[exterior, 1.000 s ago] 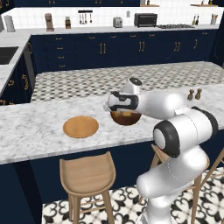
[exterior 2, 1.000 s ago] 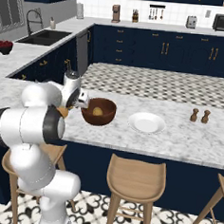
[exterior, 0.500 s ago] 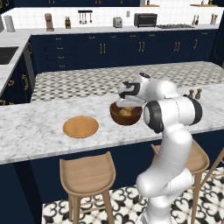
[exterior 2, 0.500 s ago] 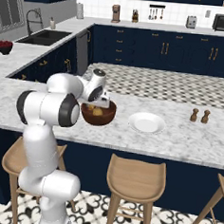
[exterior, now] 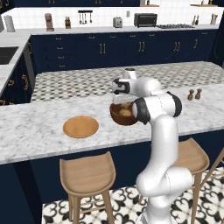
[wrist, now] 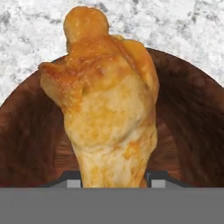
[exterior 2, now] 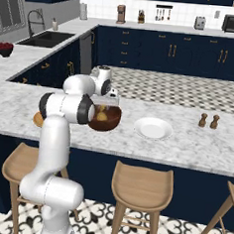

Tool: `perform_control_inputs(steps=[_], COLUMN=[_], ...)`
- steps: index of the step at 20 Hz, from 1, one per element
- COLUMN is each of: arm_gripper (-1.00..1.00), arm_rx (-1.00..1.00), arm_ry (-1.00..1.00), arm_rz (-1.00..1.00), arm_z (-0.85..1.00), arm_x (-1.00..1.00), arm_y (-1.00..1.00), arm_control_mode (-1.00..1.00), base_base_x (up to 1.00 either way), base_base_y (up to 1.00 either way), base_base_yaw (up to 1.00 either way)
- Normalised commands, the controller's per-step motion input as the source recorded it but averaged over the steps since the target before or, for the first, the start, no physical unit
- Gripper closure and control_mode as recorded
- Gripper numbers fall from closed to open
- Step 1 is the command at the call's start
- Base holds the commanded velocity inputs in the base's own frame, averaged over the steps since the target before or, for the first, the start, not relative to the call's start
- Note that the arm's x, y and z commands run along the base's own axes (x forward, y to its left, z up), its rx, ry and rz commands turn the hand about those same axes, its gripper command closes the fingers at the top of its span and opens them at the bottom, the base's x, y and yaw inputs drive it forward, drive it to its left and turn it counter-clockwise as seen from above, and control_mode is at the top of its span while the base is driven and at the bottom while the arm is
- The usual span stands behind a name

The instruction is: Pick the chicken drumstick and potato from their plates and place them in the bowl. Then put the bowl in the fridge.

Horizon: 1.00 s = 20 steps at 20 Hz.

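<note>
Over the bowl [wrist: 188,131], between two plates [exterior: 81,127], the pincer [wrist: 113,177] grips the chicken drumstick [wrist: 105,109].

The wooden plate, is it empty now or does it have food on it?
Empty. In the left base view the tan wooden plate lies bare on the marble counter, left of the bowl.

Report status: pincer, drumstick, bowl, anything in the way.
Pincer shut on chicken drumstick, over the bowl. Something yellowish already inside the bowl, likely the potato. Both plates bare: wooden plate, white plate. Nothing in the way.
</note>
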Motion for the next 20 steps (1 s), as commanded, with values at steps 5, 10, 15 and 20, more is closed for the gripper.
perform_control_inputs(steps=[5,10,15,20], arm_gripper=[1.00,1.00,1.00,-1.00], arm_rx=[-0.10,-0.05,-0.01,0.00], arm_ry=[0.04,0.02,0.02,0.00], arm_rz=[0.07,0.10,0.09,0.05], arm_z=[-0.56,-0.22,-0.06,-0.03], arm_x=[0.09,0.00,-0.34,-0.22], arm_y=[-0.36,-0.34,-0.18,0.00], arm_control_mode=[-1.00,-1.00,-1.00,-1.00], base_base_x=[0.00,0.00,0.00,0.00], base_base_y=[0.00,0.00,0.00,0.00], base_base_yaw=[0.00,0.00,0.00,0.00])
